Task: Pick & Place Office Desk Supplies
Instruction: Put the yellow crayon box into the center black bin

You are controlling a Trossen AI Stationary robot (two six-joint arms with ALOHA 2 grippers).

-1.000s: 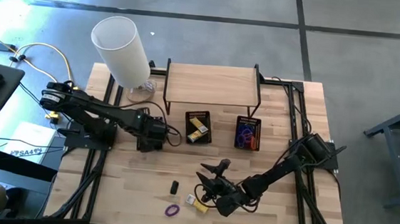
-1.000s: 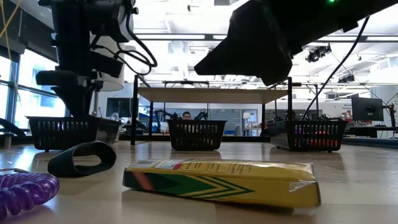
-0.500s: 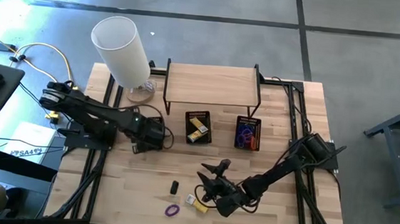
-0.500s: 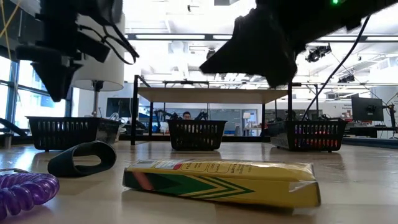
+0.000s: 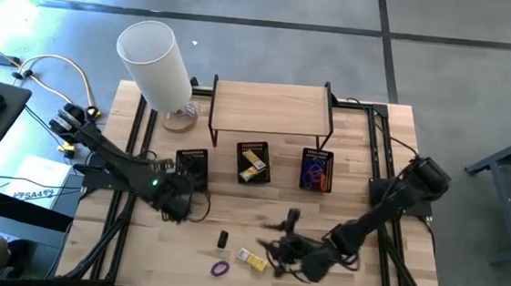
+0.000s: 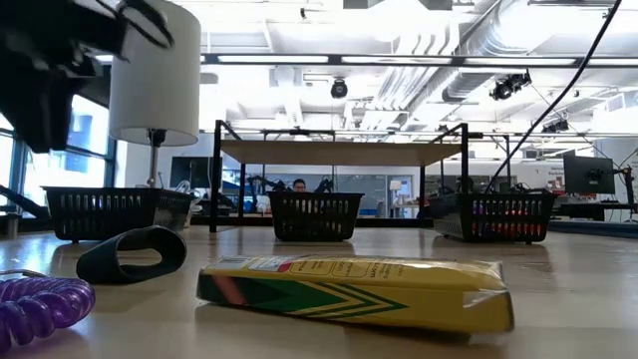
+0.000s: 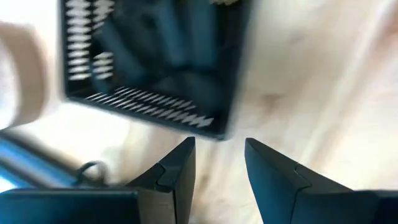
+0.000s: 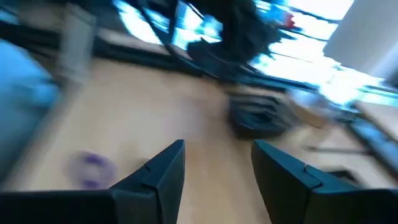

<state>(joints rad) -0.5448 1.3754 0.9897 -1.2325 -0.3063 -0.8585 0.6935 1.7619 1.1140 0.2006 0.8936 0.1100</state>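
A yellow box (image 6: 354, 290) lies flat near the front of the tabletop (image 5: 344, 182), with a purple coil (image 5: 219, 269) and a black clip (image 5: 222, 239) close by. The right claw (image 5: 285, 252) hovers open just beside the box. The left claw (image 7: 219, 163), open and empty, hangs by the leftmost basket (image 5: 192, 165).

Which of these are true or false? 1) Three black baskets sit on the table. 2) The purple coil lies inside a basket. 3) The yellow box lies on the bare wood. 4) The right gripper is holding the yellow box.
1) True: three black baskets sit in a row by the wooden shelf.
2) False: the purple coil lies on the table.
3) True: the yellow box lies flat there.
4) False: the right gripper is open and empty beside it.
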